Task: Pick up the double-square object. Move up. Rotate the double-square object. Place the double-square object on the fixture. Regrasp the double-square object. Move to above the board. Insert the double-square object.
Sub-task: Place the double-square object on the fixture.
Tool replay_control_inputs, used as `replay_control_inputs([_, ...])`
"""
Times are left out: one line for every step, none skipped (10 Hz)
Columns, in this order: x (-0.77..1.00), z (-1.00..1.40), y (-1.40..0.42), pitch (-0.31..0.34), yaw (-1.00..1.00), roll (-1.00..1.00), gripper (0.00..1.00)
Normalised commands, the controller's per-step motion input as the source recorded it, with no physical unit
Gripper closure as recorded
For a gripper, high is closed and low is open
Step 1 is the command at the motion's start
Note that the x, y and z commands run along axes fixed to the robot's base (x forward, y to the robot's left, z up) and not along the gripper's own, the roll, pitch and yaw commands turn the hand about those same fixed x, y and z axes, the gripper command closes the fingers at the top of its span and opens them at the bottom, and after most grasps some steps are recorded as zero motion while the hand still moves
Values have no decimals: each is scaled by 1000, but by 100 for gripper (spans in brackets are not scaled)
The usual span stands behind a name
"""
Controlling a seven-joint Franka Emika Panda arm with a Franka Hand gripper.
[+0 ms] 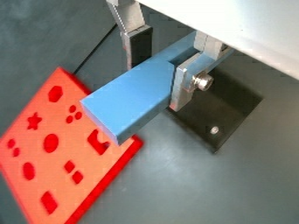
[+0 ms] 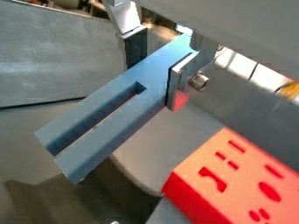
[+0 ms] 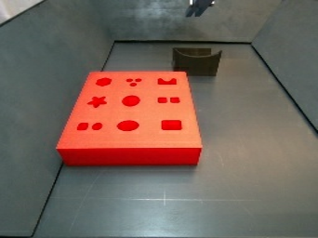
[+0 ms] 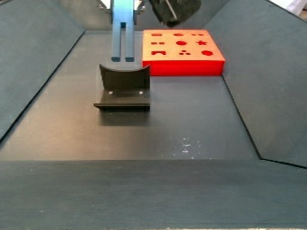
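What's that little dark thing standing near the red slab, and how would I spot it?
Start from the big red board with shaped holes. On the grey floor beside it, apart from it, stands the fixture, a small dark bracket on a base plate. Its notch is empty; the blue double-square object is held up above the floor, with the end effector clamped on that bar in both wrist views.

from my remote seat this reads as a lab test cell: a bare grey metal floor (image 3: pixel 187 200) walled by sloping grey panels (image 4: pixel 42 85), with the gripper (image 1: pixel 163 66) above the red board (image 3: pixel 130 112) and the fixture (image 4: pixel 122 87).
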Motion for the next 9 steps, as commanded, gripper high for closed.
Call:
replay_control_inputs([74,-21,46,60,-115,-460,100])
replay_control_inputs([73,-7,32,50,-100,-228,100])
replay_control_inputs([132,-1000,133,220,-59,-1000,100])
replay_control_inputs([133,-1000,137,208,-74,-1000,100])
replay_control_inputs([149,-1000,139,225,-129,-900,100])
replay_control_inputs([159,-1000,137,203,-159,-744,100])
replay_control_inputs([162,-1000,139,178,-175,-633,100])
replay_control_inputs([167,-1000,141,121,-202,-411,100])
replay_control_inputs([179,-1000,133,71,-210,-212,100])
